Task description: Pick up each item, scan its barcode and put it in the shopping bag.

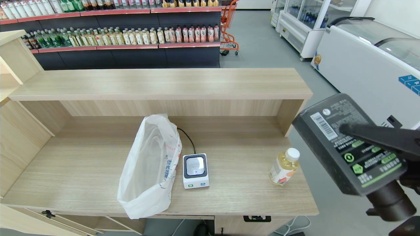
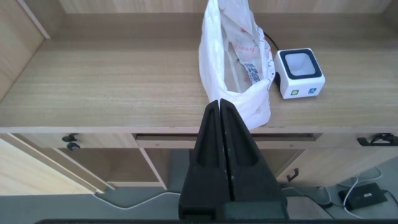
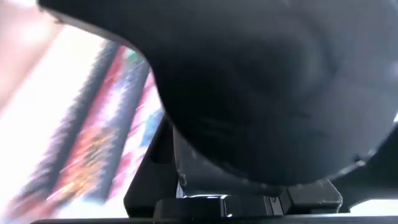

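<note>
Holding the dark pump bottle aloft at my 2 o'clock, beyond the right end of the counter (image 1: 82,170), my right gripper (image 1: 352,132) is clamped on it. One finger lies across its printed face. Its barcode (image 1: 323,126) faces up towards me, whereas the scanner (image 1: 195,170), at 12 o'clock, has its window looking upward. I judge the scan to be the step in hand: carry the pump bottle to the scanner and roll it until the barcode looks down on the window, finger clear of the stripes. The shopping bag (image 1: 149,167) lies just beside the scanner at its 9 o'clock, and the other bottle (image 1: 284,166) stands at its 3 o'clock. My left gripper (image 2: 221,109), fingers pressed together on nothing, hangs short of the counter's near edge, in line with the bag.
</note>
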Controlling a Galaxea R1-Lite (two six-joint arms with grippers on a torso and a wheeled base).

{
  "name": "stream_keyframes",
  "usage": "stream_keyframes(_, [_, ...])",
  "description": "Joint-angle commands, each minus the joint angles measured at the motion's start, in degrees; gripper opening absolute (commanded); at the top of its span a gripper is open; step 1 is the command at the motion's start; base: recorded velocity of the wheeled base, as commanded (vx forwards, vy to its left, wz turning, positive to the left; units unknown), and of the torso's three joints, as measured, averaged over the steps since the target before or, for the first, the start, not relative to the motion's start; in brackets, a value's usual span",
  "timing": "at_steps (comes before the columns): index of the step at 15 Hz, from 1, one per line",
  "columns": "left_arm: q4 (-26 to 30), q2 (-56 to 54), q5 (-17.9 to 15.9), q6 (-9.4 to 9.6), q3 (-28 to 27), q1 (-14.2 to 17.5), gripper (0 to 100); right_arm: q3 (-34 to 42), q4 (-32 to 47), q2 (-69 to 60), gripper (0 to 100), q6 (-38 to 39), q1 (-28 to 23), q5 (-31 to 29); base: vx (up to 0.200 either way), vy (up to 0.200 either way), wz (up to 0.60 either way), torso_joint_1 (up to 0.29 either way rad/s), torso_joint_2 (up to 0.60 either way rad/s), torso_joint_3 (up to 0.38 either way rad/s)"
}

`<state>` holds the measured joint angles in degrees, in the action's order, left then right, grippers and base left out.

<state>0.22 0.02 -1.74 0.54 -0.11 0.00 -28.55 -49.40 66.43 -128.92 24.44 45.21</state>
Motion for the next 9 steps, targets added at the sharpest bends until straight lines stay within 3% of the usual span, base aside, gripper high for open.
stream_keyframes(1, [-0.04,0.06,-0.1,-0.01,0.02,0.0,0,-0.01,-2.28,3.45,0,-5.73,5.18,6.03,0.0,0.0,0.0,0.0,0.0,0.0])
stream_keyframes(9, [0.04,0.06,-0.1,-0.01,0.02,0.0,0,-1.77,-2.81,1.51,0,-8.37,6.23,8.93,0.0,0.0,0.0,0.0,0.0,0.0])
